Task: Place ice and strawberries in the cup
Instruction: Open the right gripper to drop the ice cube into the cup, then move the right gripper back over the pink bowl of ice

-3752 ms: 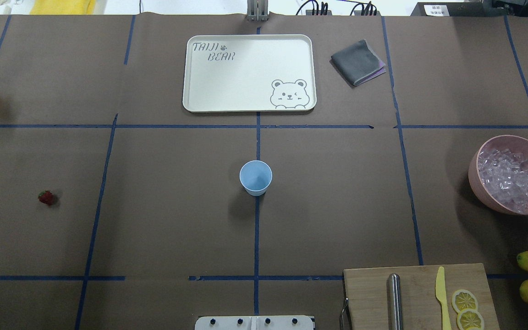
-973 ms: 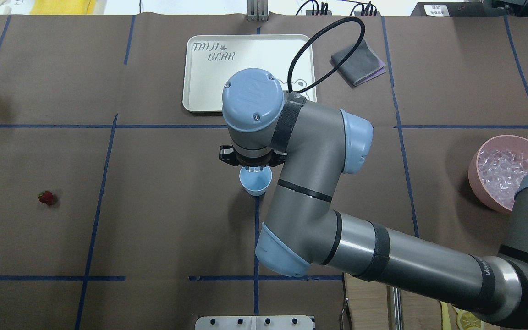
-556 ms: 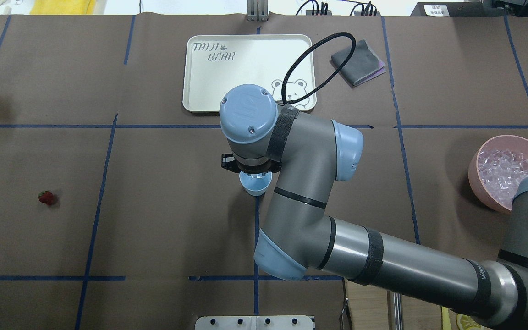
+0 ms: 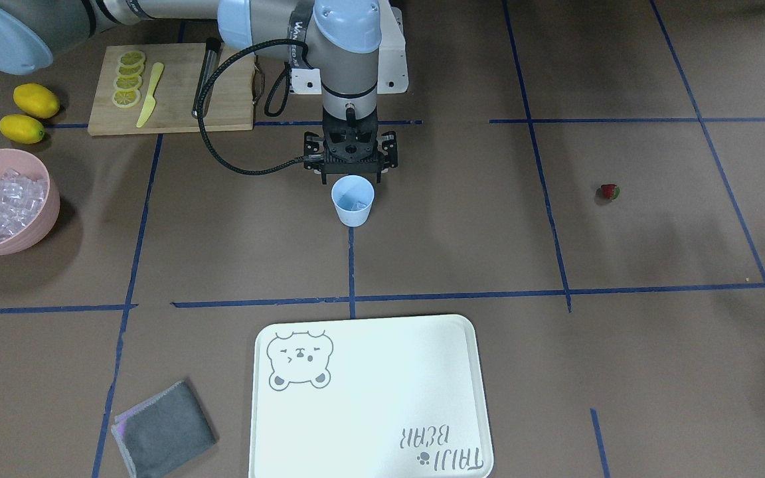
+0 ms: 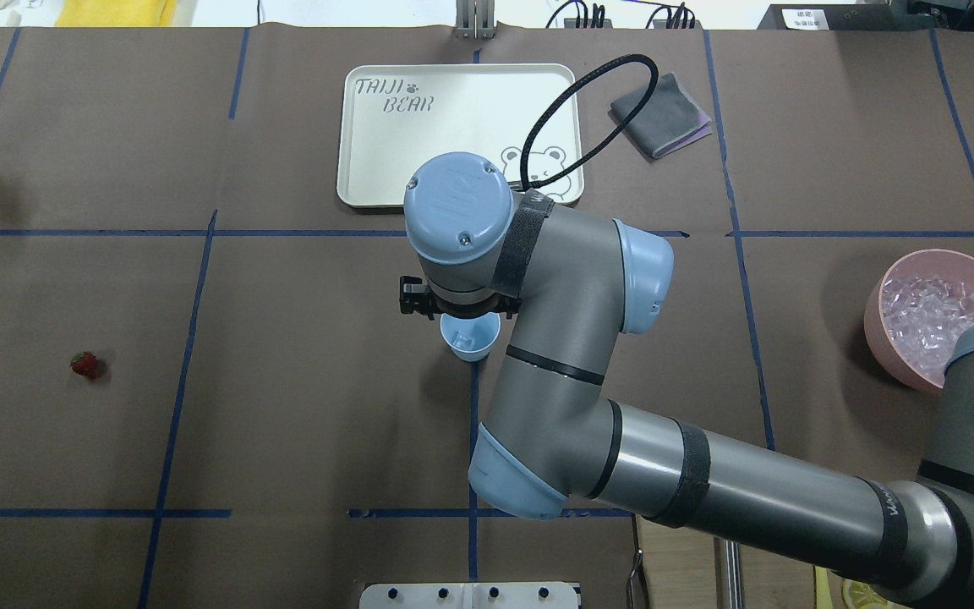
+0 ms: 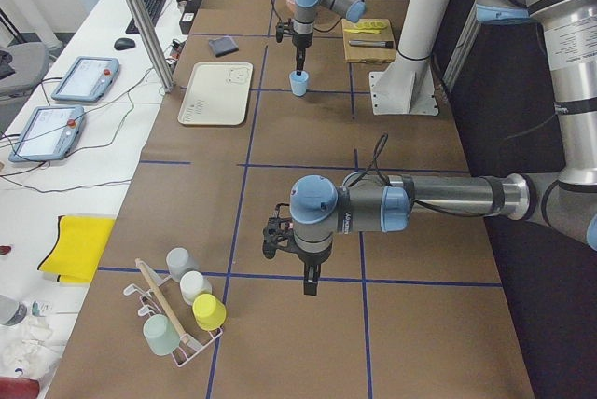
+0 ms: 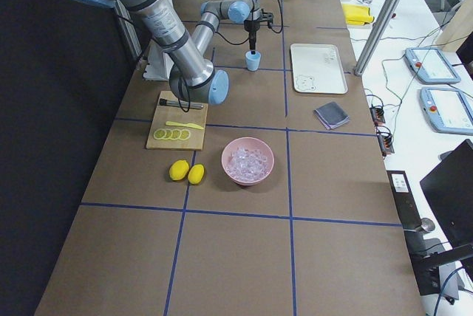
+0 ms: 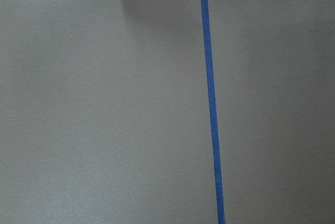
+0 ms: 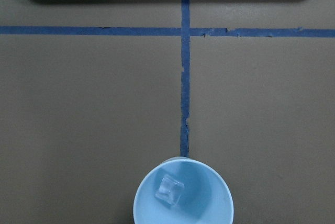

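Observation:
The pale-blue cup (image 4: 352, 211) stands upright at the table's middle, with one clear ice cube (image 9: 170, 189) lying inside it. My right gripper (image 4: 352, 176) hangs just above the cup's robot-side rim, its jaws spread and empty. The pink bowl (image 5: 876, 315) full of ice (image 5: 927, 317) sits at the right edge. The red strawberry (image 5: 86, 365) lies alone far left on the table. My left gripper (image 6: 310, 285) shows only in the exterior left view, pointing down over bare table; I cannot tell whether it is open or shut.
A white bear tray (image 5: 352, 169) and a grey cloth (image 5: 660, 114) lie beyond the cup. A cutting board (image 4: 176, 99) with lemon slices, a yellow knife and a metal rod, plus two lemons (image 4: 27, 113), sit near the robot's right. A cup rack (image 6: 177, 315) stands at the left end.
The right arm has come from the pink bowl to above the cup. An ice cube now lies in the cup, which held none before. The strawberry has not moved.

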Robot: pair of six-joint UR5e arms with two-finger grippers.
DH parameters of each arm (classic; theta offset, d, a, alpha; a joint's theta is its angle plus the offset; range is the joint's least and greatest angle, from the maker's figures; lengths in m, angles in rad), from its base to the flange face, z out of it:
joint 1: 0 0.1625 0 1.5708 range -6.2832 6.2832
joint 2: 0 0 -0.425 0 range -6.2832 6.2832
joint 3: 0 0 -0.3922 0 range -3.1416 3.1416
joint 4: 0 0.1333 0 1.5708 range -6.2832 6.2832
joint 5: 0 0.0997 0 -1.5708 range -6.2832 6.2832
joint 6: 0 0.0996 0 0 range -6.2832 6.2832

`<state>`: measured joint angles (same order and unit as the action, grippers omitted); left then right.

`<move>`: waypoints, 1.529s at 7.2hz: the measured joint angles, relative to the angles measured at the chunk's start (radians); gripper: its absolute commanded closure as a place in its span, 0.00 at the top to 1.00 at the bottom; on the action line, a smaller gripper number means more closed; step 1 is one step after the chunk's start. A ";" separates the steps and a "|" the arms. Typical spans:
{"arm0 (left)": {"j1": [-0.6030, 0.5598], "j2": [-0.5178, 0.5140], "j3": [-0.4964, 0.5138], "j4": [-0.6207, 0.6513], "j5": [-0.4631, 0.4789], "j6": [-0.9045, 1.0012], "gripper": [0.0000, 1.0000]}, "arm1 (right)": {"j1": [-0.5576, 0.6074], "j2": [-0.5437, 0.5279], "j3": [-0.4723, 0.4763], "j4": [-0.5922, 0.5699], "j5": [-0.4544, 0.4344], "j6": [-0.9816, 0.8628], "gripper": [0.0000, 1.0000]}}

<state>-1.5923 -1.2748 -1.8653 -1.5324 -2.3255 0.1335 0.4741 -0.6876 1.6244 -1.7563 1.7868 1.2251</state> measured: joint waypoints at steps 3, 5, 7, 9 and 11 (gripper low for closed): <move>0.000 0.000 0.000 0.000 0.000 0.000 1.00 | 0.052 -0.058 0.069 -0.002 0.041 -0.056 0.99; 0.000 0.000 -0.001 0.000 -0.001 0.001 1.00 | 0.128 -0.186 0.162 0.002 0.102 -0.192 0.99; 0.000 0.000 -0.002 0.000 -0.001 0.001 1.00 | 0.209 -0.325 0.252 0.007 0.142 -0.356 0.99; 0.001 0.000 -0.003 0.000 -0.003 0.001 1.00 | 0.302 -0.471 0.329 0.018 0.207 -0.532 0.99; 0.001 0.000 -0.002 0.000 -0.027 0.000 1.00 | 0.403 -0.617 0.390 0.043 0.279 -0.698 0.99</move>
<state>-1.5910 -1.2747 -1.8670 -1.5325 -2.3520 0.1336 0.8775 -1.3044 2.0142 -1.7131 2.0656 0.5268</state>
